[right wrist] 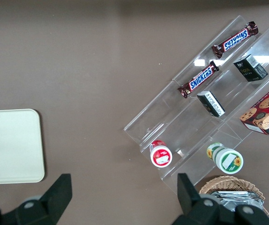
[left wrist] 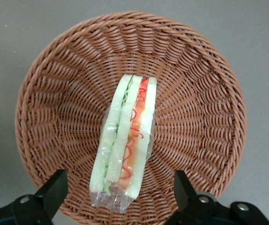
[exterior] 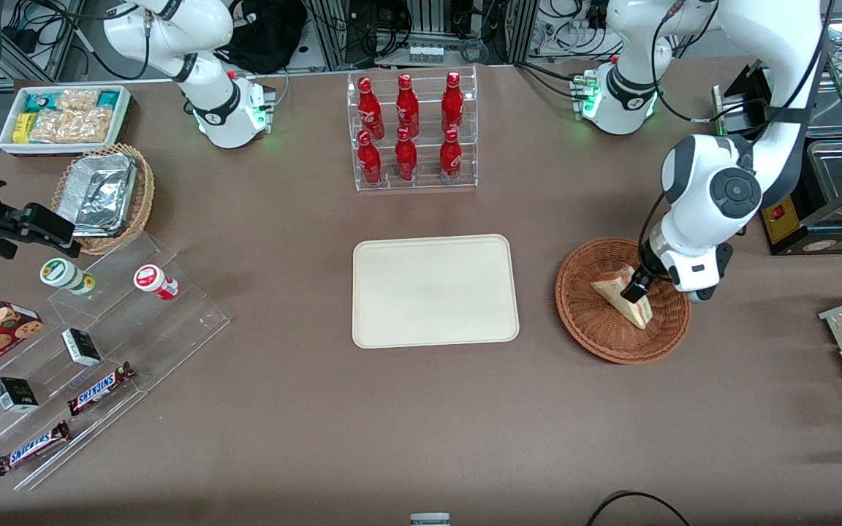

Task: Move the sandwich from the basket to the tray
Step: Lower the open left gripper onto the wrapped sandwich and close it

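Claw (left wrist: 118,187) wide open straddling cream wedge sandwich (left wrist: 125,140) in round brown wicker basket (left wrist: 205,93); pre-grasp, next descend, close, carry toward 9 o'clock to flat beige tray (exterior: 435,291).

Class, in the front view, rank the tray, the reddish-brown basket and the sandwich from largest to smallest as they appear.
1. Tray.
2. Basket.
3. Sandwich, lying in the basket, with the open pincer right over it.
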Controlling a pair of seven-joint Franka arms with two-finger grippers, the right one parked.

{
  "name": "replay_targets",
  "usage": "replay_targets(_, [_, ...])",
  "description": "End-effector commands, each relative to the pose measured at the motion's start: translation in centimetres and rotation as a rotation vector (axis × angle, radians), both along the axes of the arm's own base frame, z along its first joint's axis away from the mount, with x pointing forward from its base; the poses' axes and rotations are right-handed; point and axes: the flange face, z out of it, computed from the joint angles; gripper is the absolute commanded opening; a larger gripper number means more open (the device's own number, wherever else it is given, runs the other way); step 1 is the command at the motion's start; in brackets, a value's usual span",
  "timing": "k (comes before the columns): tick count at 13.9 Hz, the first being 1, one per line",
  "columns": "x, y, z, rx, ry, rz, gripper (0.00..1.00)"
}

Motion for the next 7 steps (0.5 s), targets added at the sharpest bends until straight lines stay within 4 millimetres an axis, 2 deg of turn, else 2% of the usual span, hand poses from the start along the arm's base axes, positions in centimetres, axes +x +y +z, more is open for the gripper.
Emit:
replay_targets(1, [0.2, -0.4, -1.4, 0.0, -0.02, 0.02, 1.0])
replay_targets(5, [-0.4, -0.4, -4.1, -0.013, -0.034, 0.022, 1.0])
replay_targets(7, [-0.6, -0.4, -4.5, -0.013, -0.035, 0.018, 0.97])
